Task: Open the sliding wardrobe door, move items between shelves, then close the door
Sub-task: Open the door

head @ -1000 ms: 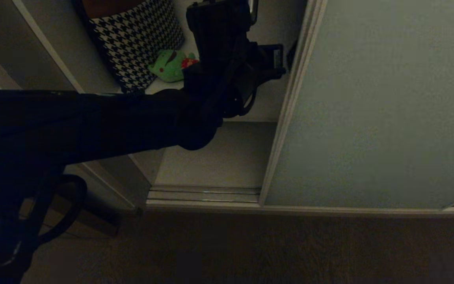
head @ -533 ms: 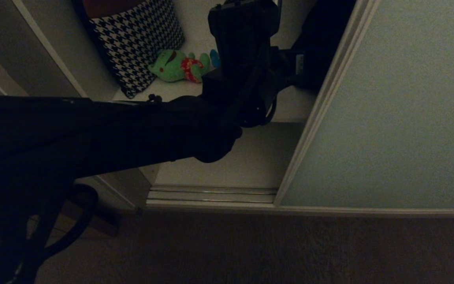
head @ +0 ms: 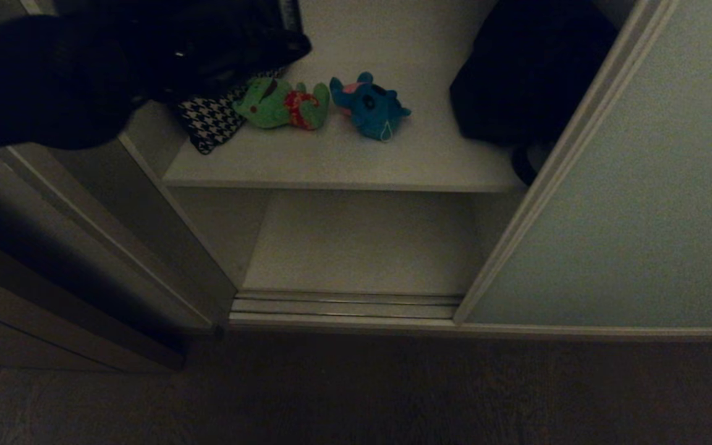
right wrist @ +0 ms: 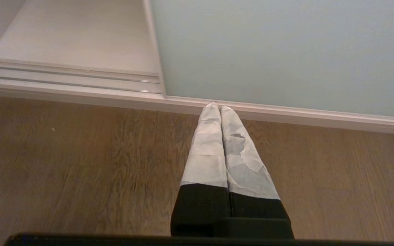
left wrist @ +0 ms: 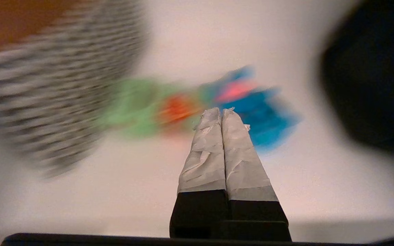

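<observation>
Door slid further right; my left arm has swung up to the wardrobe's upper left.

My left gripper (left wrist: pixel 221 114) is pressed shut, empty. The sliding wardrobe door (head: pixel 640 204) stands open. The green toy (head: pixel 279 103) and blue toy (head: pixel 369 108) lie mid-shelf (head: pixel 343 167), touching. Risk: a closed approach would shove them toward the houndstooth bag (head: pixel 207 117).

Left gripper (left wrist: pixel 221 112) and right gripper (right wrist: pixel 217 107): fingers pressed together.
</observation>
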Controlling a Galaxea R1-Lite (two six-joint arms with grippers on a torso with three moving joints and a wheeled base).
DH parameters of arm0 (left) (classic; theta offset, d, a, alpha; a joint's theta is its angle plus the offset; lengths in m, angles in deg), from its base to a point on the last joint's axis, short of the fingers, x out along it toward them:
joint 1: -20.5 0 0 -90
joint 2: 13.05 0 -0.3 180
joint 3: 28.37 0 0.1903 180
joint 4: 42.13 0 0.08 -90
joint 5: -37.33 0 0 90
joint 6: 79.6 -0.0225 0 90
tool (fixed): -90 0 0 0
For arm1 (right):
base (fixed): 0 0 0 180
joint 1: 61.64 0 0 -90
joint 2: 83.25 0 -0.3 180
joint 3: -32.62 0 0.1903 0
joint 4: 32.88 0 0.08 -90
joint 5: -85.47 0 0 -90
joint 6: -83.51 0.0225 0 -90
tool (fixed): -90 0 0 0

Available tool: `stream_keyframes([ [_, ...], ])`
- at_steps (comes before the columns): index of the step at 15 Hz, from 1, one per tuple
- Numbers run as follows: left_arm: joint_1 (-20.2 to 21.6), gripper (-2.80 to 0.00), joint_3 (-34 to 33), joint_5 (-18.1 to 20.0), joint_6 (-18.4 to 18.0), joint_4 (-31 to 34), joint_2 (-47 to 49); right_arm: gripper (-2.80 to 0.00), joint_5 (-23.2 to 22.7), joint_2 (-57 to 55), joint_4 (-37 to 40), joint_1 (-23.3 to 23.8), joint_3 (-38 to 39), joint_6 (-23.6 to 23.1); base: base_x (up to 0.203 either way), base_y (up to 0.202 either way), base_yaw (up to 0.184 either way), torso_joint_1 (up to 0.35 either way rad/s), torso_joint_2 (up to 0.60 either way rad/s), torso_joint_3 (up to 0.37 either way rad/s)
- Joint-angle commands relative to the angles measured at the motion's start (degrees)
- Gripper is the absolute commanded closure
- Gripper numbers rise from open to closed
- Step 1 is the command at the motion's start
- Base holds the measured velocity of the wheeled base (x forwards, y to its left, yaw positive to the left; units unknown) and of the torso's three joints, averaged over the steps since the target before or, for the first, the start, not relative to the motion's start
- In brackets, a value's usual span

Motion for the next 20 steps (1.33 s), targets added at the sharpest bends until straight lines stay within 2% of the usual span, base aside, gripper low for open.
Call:
stream_keyframes([
  [1, 5.1, 0.0, -8.0, 1.7, 0.1, 5.1, -13.5, 0.0, 0.0, 0.0, 0.0, 0.0, 0.0, 0.0, 0.0, 0.0, 0.0, 0.0, 0.0, 0.0],
  [5, 11.1, 0.0, -34.4, 5.7, 0.7, 13.2, -37.3, 0.0, 0.0, 0.0, 0.0, 0.0, 0.0, -0.1, 0.0, 0.0, 0.0, 0.0, 0.0, 0.0],
  [9, 23.0, 0.0, -58.3, 14.5, 0.8, 18.2, -62.0, 0.0, 0.0, 0.0, 0.0, 0.0, 0.0, 0.0, 0.0, 0.0, 0.0, 0.0, 0.0, 0.0],
  [10, 24.8, 0.0, -63.4, 15.9, 0.9, 18.8, -67.4, 0.0, 0.0, 0.1, 0.0, 0.0, 0.0, 0.0, 0.0, 0.0, 0.0, 0.0, 0.0, 0.0],
  [14, 29.0, 0.0, -81.4, 20.3, 0.5, 20.1, -87.5, 0.0, 0.0, 0.0, 0.0, 0.0, 0.0, 0.0, 0.0, 0.0, 0.0, 0.0, 0.0, 0.0],
  [17, 30.0, 0.0, -91.9, 21.5, 0.1, 19.9, -99.6, 0.0, 0.0, 0.1, 0.0, 0.0, 0.0, 0.0, 0.0, 0.0, 0.0, 0.0, 0.0, 0.0],
  [19, 30.3, 0.0, -99.7, 21.4, 0.2, 15.8, -101.3, 0.0, 0.0, 0.0, 0.0, 0.0, 0.0, 0.0, 0.0, 0.0, 0.0, 0.0, 0.0, 0.0],
  [20, 30.4, 0.0, -101.2, 21.7, 0.3, 14.3, -101.2, 0.0, 0.0, 0.0, 0.0, 0.0, 0.0, 0.0, 0.0, 0.0, 0.0, 0.0, 0.0, 0.0],
])
